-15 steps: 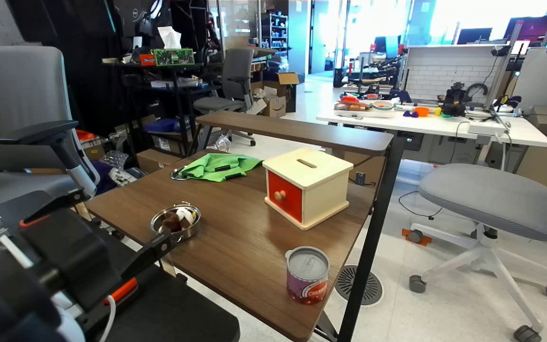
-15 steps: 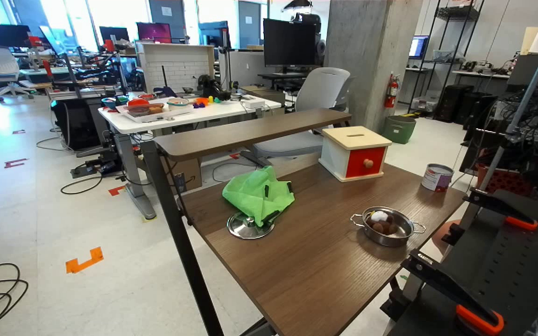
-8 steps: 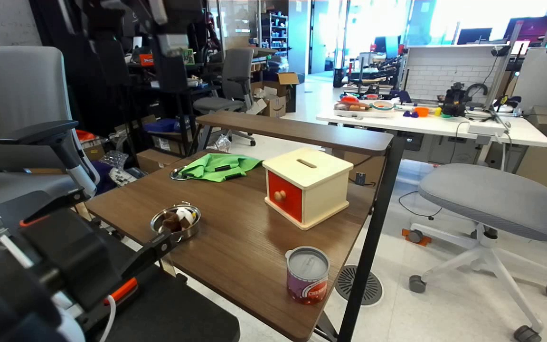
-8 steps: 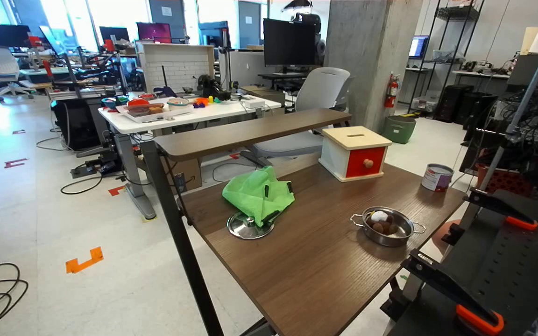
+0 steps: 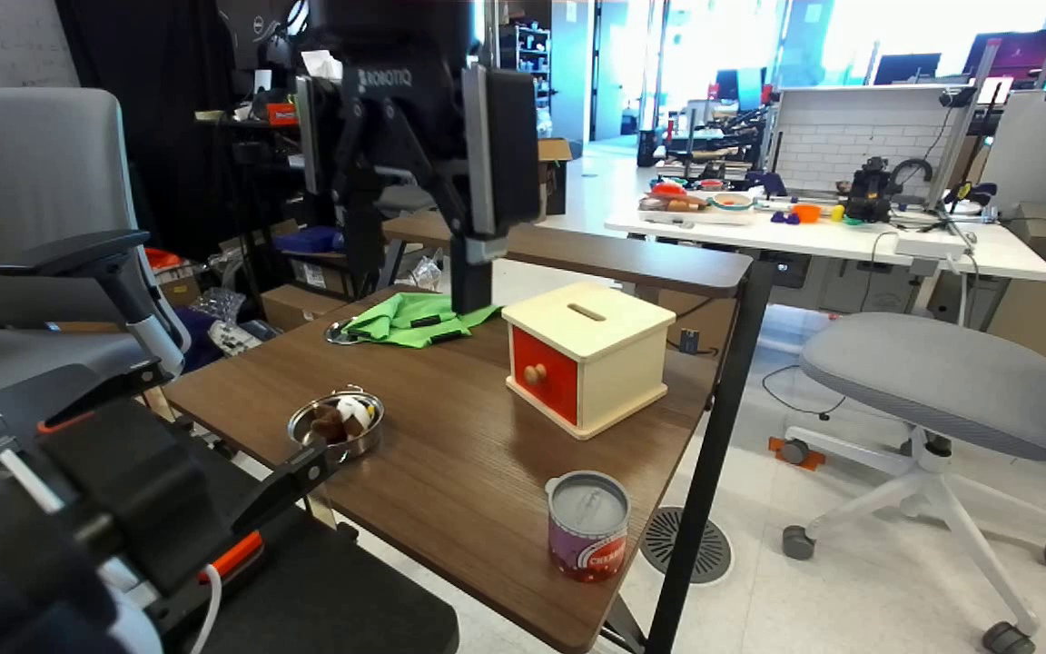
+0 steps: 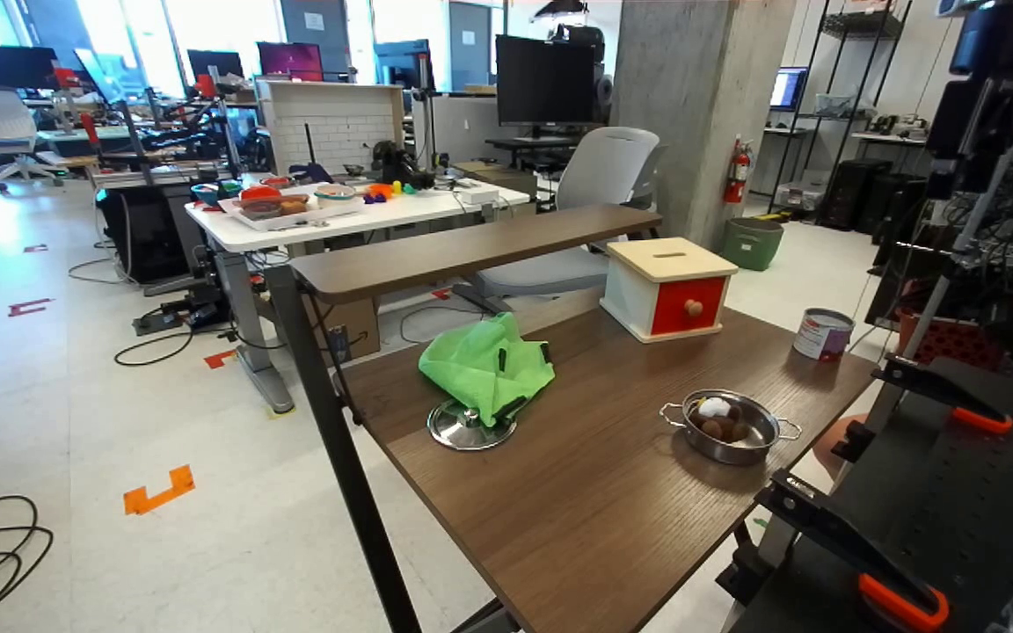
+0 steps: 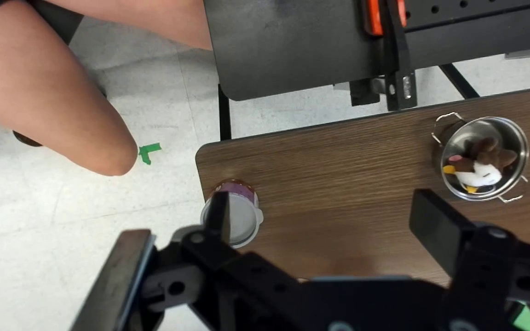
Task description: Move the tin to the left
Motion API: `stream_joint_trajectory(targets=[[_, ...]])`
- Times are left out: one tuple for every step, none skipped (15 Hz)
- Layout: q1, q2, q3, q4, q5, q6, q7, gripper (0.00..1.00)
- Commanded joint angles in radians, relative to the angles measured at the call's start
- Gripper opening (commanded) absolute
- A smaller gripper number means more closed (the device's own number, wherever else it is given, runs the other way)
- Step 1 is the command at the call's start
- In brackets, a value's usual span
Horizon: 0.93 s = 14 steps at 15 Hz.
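My gripper point(image 7: 324, 221) is positioned above the table point(image 5: 450, 463), fingers point(image 7: 437, 230) spread apart, while the tin point(image 5: 588, 527) stands upright near one corner, separate from the box point(image 5: 591, 359).

The gripper point(image 7: 325, 220) is black, and in an exterior view its housing point(image 5: 396, 65) carries ROBOTIQ in pale capitals. Flat silvery strips point(image 5: 479, 136) flank slim black links point(image 5: 425, 168) with round pins point(image 5: 389, 111) at the joints. A small grey bracket point(image 5: 487, 248) sits above a square-ended black finger point(image 5: 471, 292). In the wrist view, grey screw heads point(image 7: 497, 233) dot the links, and a grey-brown plate point(image 7: 114, 278) with a pale edge shows on the side nearer the rounded corner of the table point(image 7: 329, 179).
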Motion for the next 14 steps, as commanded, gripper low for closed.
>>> stream_joint_trajectory(targets=[[-0.037,0.145,0.010,0.092,0.028,0.050,0.001,1.00],[-0.048,0.172,0.010,0.104,0.024,0.068,0.006,1.00],[-0.057,0.204,0.013,0.121,0.027,0.081,0.006,1.00],[-0.067,0.234,0.012,0.132,0.018,0.107,0.016,1.00],[-0.076,0.262,0.013,0.144,0.012,0.128,0.028,1.00],[-0.085,0.287,0.011,0.149,0.008,0.156,0.037,1.00],[-0.094,0.309,0.012,0.155,0.009,0.183,0.043,1.00],[-0.105,0.337,0.016,0.164,0.019,0.210,0.045,1.00],[-0.115,0.361,0.019,0.171,0.024,0.236,0.049,1.00],[-0.129,0.385,0.026,0.177,0.038,0.273,0.046,1.00],[-0.142,0.407,0.034,0.184,0.049,0.295,0.046,1.00],[-0.155,0.426,0.044,0.190,0.063,0.317,0.046,1.00],[-0.168,0.446,0.056,0.197,0.081,0.336,0.045,1.00],[-0.178,0.466,0.066,0.209,0.093,0.344,0.048,1.00]])
